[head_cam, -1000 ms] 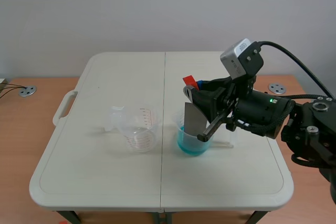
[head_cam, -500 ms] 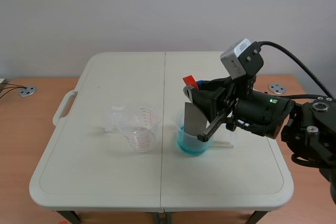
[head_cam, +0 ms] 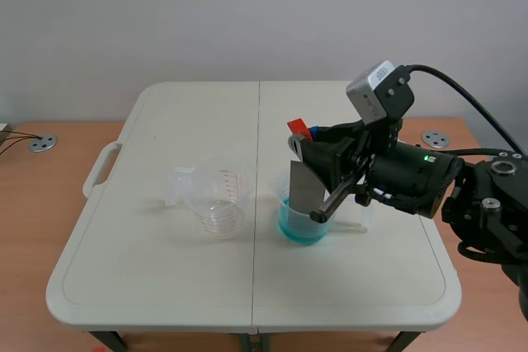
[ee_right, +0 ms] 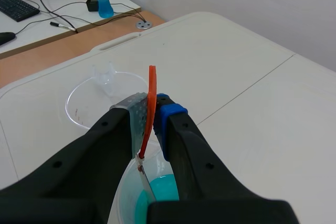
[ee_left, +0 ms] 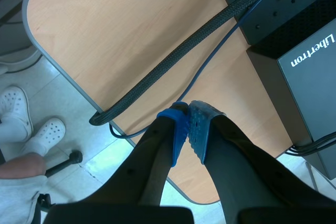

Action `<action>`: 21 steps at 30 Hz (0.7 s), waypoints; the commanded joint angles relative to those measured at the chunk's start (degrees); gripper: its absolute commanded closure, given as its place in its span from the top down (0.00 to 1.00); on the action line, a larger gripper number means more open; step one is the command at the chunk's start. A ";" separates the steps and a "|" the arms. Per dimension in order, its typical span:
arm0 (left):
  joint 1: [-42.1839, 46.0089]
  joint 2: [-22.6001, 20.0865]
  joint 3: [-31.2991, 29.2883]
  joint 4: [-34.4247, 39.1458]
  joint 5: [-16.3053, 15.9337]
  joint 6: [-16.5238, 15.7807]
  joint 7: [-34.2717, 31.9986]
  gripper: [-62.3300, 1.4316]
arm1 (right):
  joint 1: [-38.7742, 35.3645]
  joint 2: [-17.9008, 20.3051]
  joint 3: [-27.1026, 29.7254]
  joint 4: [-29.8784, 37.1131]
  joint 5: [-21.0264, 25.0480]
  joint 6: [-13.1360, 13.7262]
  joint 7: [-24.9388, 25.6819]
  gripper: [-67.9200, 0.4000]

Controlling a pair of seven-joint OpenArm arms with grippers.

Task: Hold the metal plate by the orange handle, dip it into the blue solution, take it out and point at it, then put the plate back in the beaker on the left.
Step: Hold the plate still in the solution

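Note:
My right gripper (head_cam: 304, 143) (ee_right: 151, 116) is shut on the orange handle (ee_right: 151, 99) (head_cam: 298, 128) of the metal plate (head_cam: 304, 190). The grey plate hangs down into the beaker of blue solution (head_cam: 302, 222) (ee_right: 157, 192), just right of the table's middle seam. The empty clear beaker (head_cam: 218, 199) (ee_right: 93, 97) with red markings stands to its left. My left gripper (ee_left: 188, 128) is out of the scene view; it hangs shut on nothing over a wooden desk edge (ee_left: 131, 66) and the floor.
The white folding table (head_cam: 165, 278) has a handle (head_cam: 101, 166) at its left edge. In the left wrist view a braided cable (ee_left: 173, 59) and a black box (ee_left: 310, 51) lie on the desk, with a person's white shoes (ee_left: 31, 129) below.

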 commanded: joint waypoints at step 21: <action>-0.22 0.26 -0.07 0.24 -0.17 -0.09 0.68 0.04 | 0.94 0.50 3.72 2.25 0.37 1.18 2.62 0.02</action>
